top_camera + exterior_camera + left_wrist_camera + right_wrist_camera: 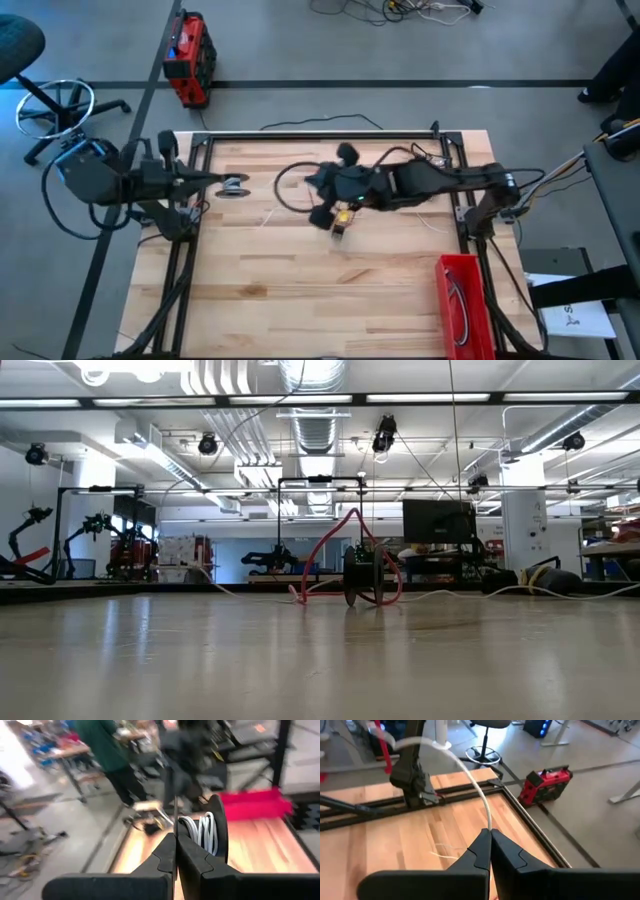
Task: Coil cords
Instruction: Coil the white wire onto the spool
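White cord is clamped in the right gripper mid-surface. White coil is pinched by the left gripper at the left edge. Coiling is judged underway; slack must be gathered next.

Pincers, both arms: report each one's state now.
Left pincer: shut, at the table's left edge by a white cord coil; whether it grips the coil cannot be told.
Right pincer: shut on the white cord, mid-table.

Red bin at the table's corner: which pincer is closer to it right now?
Right. The right pincer is near the table's middle, diagonally across from the red bin. The left pincer sits farther away, toward the opposite side.
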